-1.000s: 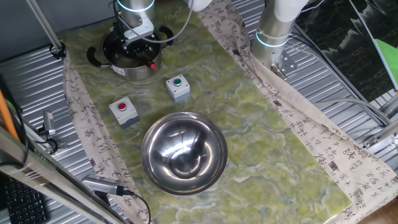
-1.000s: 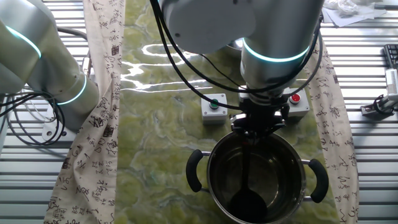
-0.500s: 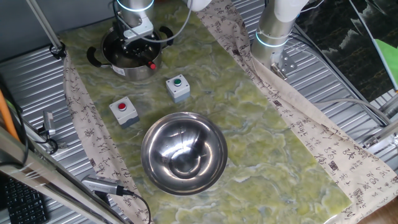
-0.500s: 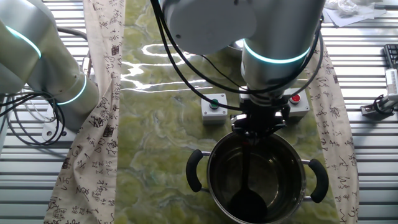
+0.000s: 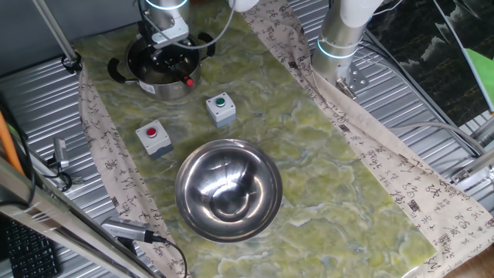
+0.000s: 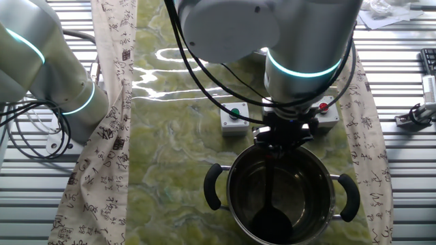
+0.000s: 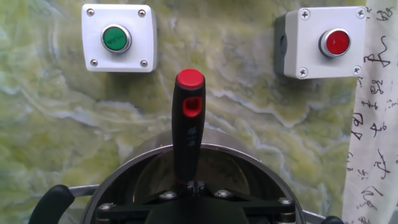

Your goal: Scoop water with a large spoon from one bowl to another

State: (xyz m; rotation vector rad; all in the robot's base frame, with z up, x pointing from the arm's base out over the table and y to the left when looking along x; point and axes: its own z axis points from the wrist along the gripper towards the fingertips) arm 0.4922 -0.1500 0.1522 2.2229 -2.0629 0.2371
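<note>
One hand [image 6: 281, 139] hangs right over the little black-handled pot [image 6: 281, 194], and it's clamped tight on the large spoon [image 7: 188, 124], jaws closed low on the black handle, with the red-tipped end jutting out above them. From the other side, the shaft drops straight down and the dark ladle bowl sits at the bottom of the pot. Water barely shows, just glints on steel. That spoon looks stiff and light, but a loaded ladle will likely slosh, so I'd say a firm mid-handle grip and a level carry matter. Across the desk [image 5: 324, 162] waits the wide shiny mixing bowl [image 5: 228, 191], well apart, beyond the red button box [image 5: 153, 137] and green button box [image 5: 220, 107].
</note>
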